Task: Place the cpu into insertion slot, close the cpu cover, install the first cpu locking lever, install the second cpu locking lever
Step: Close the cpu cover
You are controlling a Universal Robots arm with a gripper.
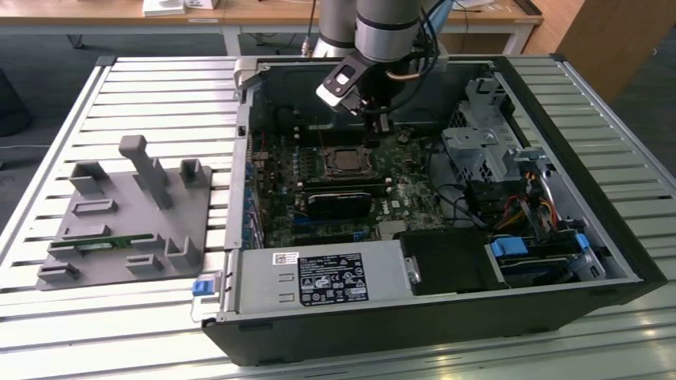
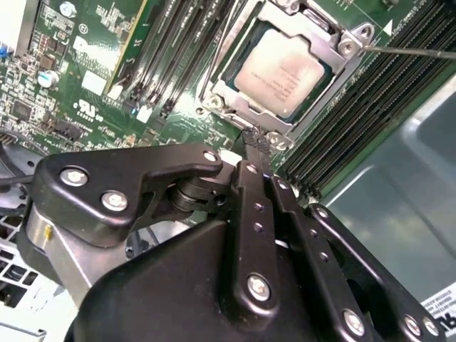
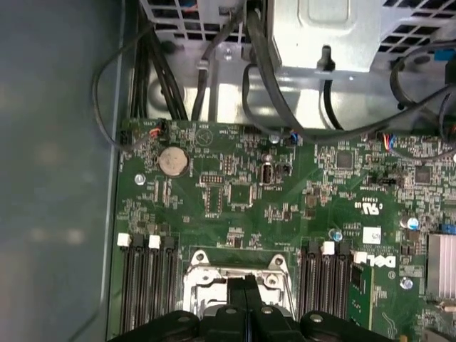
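1. Cpu (image 2: pixel 285 71) is seen lying flat in the slot (image 2: pixel 212 100), pale metal face up, just beyond the tips of the pincer (image 2: pixel 258 142).
2. The cover (image 2: pixel 326 37) is seen down around the cpu's edges, and the cpu's face shows through its cut-out centre.
3. The pincer's fingers (image 2: pixel 251 214) are pressed together, and nothing is held between them.
4. The tips are held low at the slot's nearest rim. Whether the rim is touched cannot be told.
5. A thin wire lever (image 2: pixel 417 51) is seen running out from the far corner of the cover, away from the pincer. Whether it is latched cannot be told.
6. Long black memory slots (image 3: pixel 146 285) are set on both sides of the pincer, flanking the slot.
7. Farther ahead of the pincer, in the first wrist view, the green board (image 3: pixel 235 214) is seen with a round coin cell (image 3: pixel 173 162). Beyond that, black cables (image 3: pixel 253 64) are draped against a metal cage.
8. In the exterior view the arm (image 1: pixel 385 28) is seen reaching down into the open case (image 1: pixel 423 332), with the pincer over the board near the slot.
9. A black card (image 1: pixel 338 204) is mounted past the slot from the pincer.
10. A grey fixture (image 1: pixel 127 214) is set on the slatted table (image 1: pixel 158 87), outside the case and well apart from the pincer, toward the exterior view's left.
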